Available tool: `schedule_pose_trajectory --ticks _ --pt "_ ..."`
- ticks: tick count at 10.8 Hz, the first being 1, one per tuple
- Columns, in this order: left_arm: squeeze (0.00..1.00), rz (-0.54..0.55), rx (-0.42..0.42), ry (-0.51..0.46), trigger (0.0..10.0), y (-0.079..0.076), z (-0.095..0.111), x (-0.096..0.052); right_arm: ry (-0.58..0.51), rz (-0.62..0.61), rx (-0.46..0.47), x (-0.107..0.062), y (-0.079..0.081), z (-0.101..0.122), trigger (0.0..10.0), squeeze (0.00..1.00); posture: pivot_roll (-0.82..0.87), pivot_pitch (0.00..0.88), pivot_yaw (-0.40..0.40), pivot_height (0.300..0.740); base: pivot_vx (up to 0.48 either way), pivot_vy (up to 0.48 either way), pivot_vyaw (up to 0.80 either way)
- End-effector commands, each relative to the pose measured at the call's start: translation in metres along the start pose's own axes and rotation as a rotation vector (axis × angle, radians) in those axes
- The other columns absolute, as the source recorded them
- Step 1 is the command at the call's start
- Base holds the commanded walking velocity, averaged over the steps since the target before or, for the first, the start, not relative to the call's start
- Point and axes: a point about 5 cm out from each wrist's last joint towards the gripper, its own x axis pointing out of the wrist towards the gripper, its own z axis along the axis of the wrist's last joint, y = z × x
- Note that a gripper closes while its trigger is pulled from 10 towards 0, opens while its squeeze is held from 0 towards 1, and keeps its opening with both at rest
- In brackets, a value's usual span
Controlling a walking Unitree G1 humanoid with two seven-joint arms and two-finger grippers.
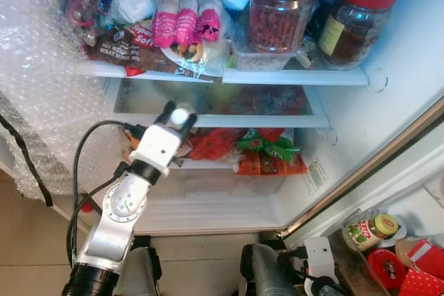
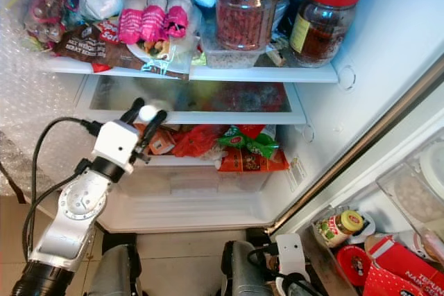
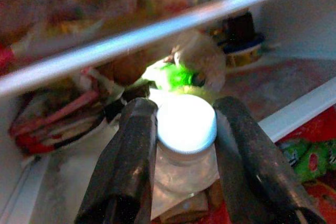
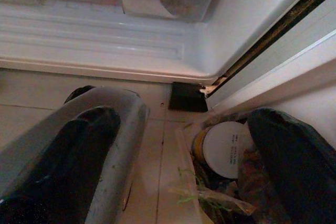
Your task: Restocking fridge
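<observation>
Clamped between the two black fingers of the left gripper [image 1: 179,112] was a small clear bottle with a round white cap [image 3: 186,124], the fingers [image 3: 128,156] closed against its sides just below the cap. From the head views the gripper was seen raised on its silver arm in front of the open white fridge [image 1: 388,53], at the level of the glass shelf [image 1: 222,105] below the crowded top shelf. On that top shelf two clear jars with red lids [image 1: 286,12] were seen beside pink-wrapped packets [image 1: 186,25] and a brown snack bag [image 1: 125,46]. Below the glass shelf, red and green food packets [image 1: 267,147] were piled in the drawer.

Closer detail was given by the left wrist view: the bottle was held at the shelf edge, with a pale rounded item marked in bright green [image 3: 181,72] just behind it and a dark tub with a yellow band [image 3: 241,51] further back.

In the right wrist view the right gripper [image 4: 194,166] was seen low with its fingers spread well apart and nothing between them, above the tiled floor [image 4: 42,87] at the fridge's bottom corner, near a yellow container with a white lid [image 4: 226,148].
</observation>
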Motion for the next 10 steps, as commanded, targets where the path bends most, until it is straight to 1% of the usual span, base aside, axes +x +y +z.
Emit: schedule_pose_trajectory --ticks 1,2,3,4,5,7,8,9,10 --pt "0.00 0.010 0.007 -0.039 10.0 0.001 0.004 0.005 0.241 0.014 0.016 -0.022 0.008 -0.057 10.0 0.00 -0.12 0.216 -0.074 0.585 0.000 0.000 0.00" --pt "0.00 0.014 0.003 -0.049 10.0 0.001 0.005 0.007 0.240 0.014 0.017 -0.022 0.008 -0.057 10.0 0.00 -0.12 0.215 -0.074 0.585 0.000 0.000 0.00" --pt "0.00 0.009 0.026 -0.074 10.0 0.000 0.007 0.009 0.240 0.014 0.015 -0.022 0.008 -0.057 10.0 0.00 -0.12 0.216 -0.076 0.585 0.000 0.000 0.00" --pt "0.00 0.012 0.029 -0.094 10.0 -0.001 0.009 0.011 0.239 0.015 0.017 -0.022 0.008 -0.057 10.0 0.00 -0.12 0.216 -0.077 0.585 0.000 0.000 0.00" --pt "0.00 0.020 0.026 -0.094 10.0 -0.002 0.004 0.013 0.239 0.015 0.017 -0.022 0.008 -0.057 10.0 0.00 -0.12 0.216 -0.078 0.585 0.000 0.000 0.00" --pt "0.00 0.040 0.004 -0.056 10.0 0.000 -0.007 0.011 0.238 0.014 0.017 -0.022 0.007 -0.056 10.0 0.00 -0.13 0.214 -0.079 0.585 0.000 0.000 0.00" --pt "0.00 0.047 0.003 -0.042 10.0 0.003 -0.012 0.008 0.238 0.014 0.016 -0.022 0.007 -0.056 10.0 0.00 -0.12 0.214 -0.080 0.585 0.000 0.000 0.00" --pt "0.00 0.042 -0.001 -0.029 10.0 0.004 -0.015 0.006 0.238 0.014 0.015 -0.022 0.007 -0.057 10.0 0.00 -0.12 0.213 -0.080 0.585 0.000 0.000 0.00" --pt "0.00 0.041 -0.024 -0.007 10.0 0.002 -0.021 0.002 0.238 0.014 0.015 -0.022 0.007 -0.056 10.0 0.00 -0.12 0.212 -0.080 0.585 0.000 0.000 0.00"
